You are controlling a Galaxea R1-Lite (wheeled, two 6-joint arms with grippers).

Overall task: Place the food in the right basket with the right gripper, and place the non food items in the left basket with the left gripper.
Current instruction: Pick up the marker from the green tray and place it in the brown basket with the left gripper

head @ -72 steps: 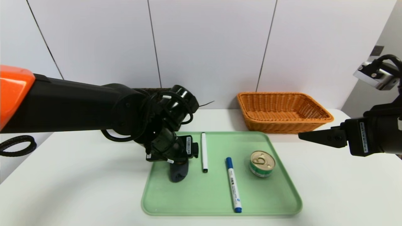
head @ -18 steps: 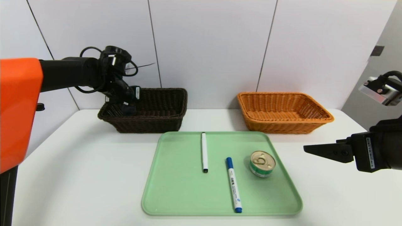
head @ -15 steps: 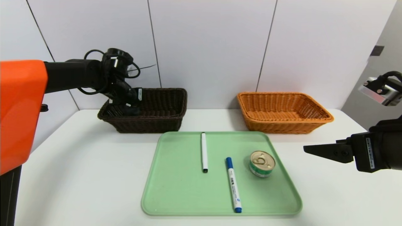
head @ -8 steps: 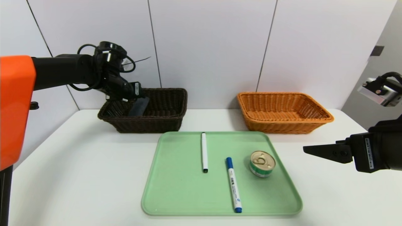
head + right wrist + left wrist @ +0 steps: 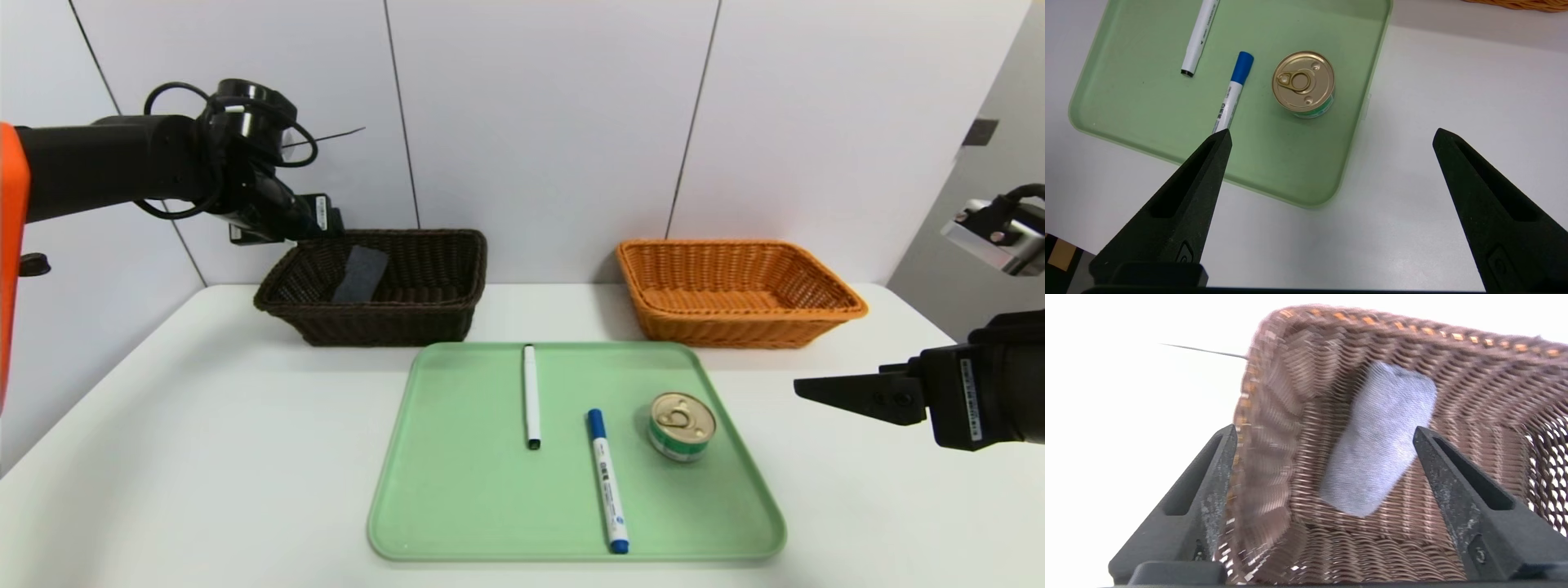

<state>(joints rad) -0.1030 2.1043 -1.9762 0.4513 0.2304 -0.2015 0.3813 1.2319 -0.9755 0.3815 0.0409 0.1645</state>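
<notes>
Left gripper (image 5: 1323, 498) let go of the gray pad (image 5: 359, 273), now lying in the dark basket (image 5: 457, 314), fingers apart. Next pen (image 5: 531, 395) on the tray (image 5: 457, 506): light, stiff, probably rolls; pinch mid-barrel. Right gripper (image 5: 1331, 204) hovers open.
</notes>
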